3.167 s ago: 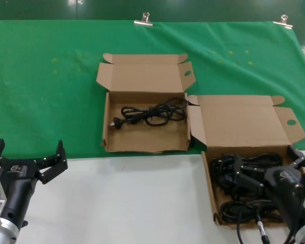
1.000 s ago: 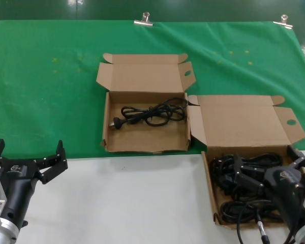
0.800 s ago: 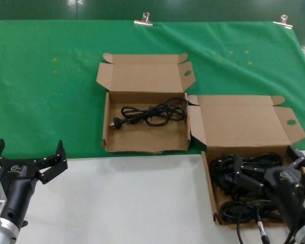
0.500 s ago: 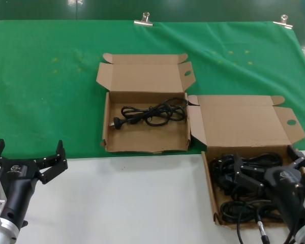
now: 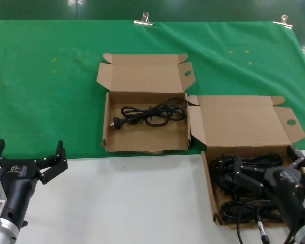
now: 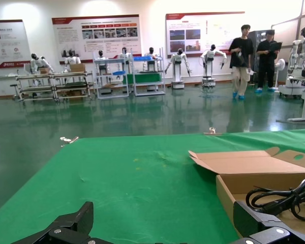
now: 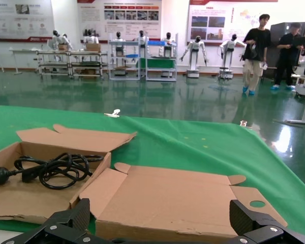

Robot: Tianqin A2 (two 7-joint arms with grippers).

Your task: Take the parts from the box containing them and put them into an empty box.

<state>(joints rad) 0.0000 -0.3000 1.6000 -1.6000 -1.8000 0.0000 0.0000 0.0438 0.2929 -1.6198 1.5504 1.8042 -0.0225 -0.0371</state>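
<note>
The box containing the parts (image 5: 209,184) stands at the near right with its lid (image 5: 241,122) up, and several black coiled cords (image 5: 246,209) lie inside. My right gripper (image 5: 267,160) hangs open just above those cords with nothing between its fingers. In the right wrist view that gripper (image 7: 160,209) faces the raised lid (image 7: 168,195). The other brown box (image 5: 145,145) sits mid-table on the green cloth with one black cord (image 5: 152,113) lying in it. The same cord (image 7: 51,170) shows in the right wrist view. My left gripper (image 5: 29,147) waits open at the near left, holding nothing.
A green cloth (image 5: 51,86) covers the far half of the table, held by three metal clips (image 5: 143,20). The near strip is bare white tabletop (image 5: 127,198). In the left wrist view the middle box (image 6: 229,190) lies off to the side of my open left gripper (image 6: 163,216).
</note>
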